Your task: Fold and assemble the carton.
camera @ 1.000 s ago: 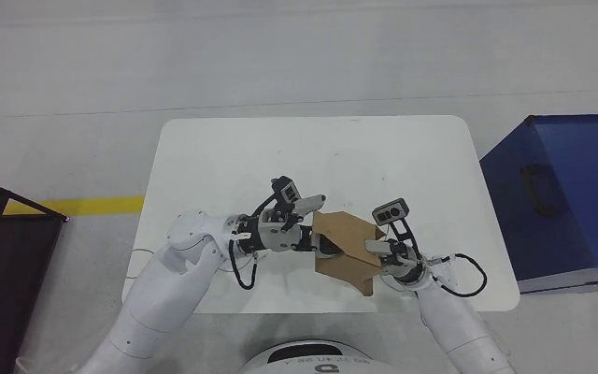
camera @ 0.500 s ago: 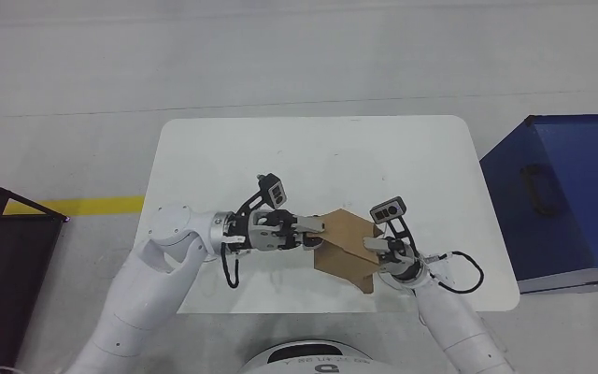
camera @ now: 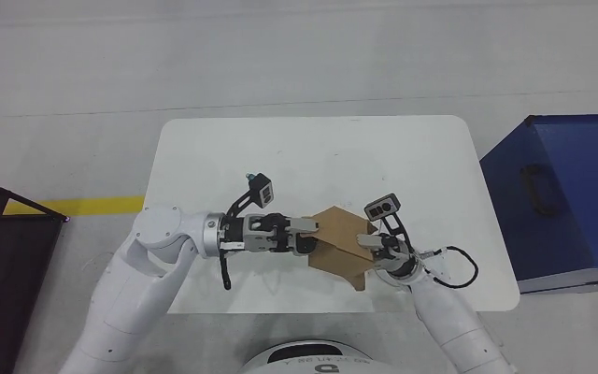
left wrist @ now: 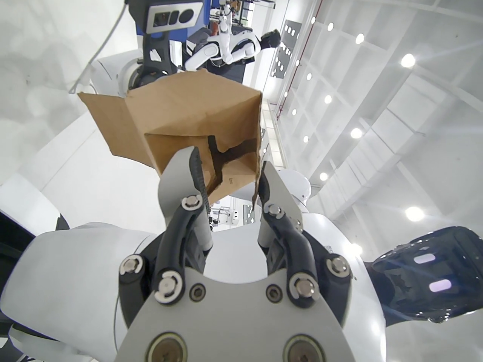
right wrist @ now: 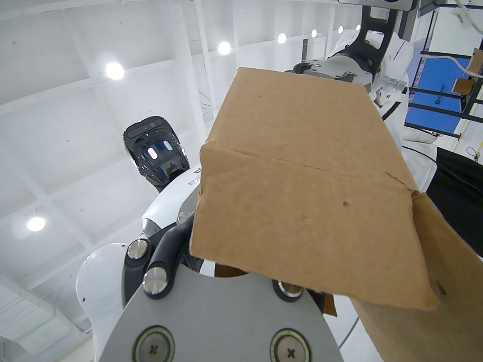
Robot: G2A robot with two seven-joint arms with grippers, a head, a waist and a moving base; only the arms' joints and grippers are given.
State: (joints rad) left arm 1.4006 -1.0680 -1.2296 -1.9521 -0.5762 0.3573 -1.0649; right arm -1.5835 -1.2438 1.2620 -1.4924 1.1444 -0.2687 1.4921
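Note:
A brown cardboard carton (camera: 341, 245), partly folded, hangs above the near part of the white table (camera: 374, 159) between my two arms. In the left wrist view the carton (left wrist: 196, 114) shows its open end with a loose flap. My left gripper (left wrist: 228, 169) stands open at that end, one finger on each side of the carton's lower corner. From the top, the left gripper (camera: 306, 246) lies at the carton's left edge. My right gripper (camera: 377, 254) holds the carton's right side. There the carton (right wrist: 302, 197) covers most of its fingers (right wrist: 169, 239).
A blue bin (camera: 551, 201) stands on the floor to the right of the table. A dark object (camera: 23, 243) sits at the left edge, beside a yellow floor line (camera: 93, 204). The far half of the table is bare.
My left arm has drawn back to the left and its wrist has turned, so its gripper now sits at the carton's left edge. The carton and right gripper shifted slightly left.

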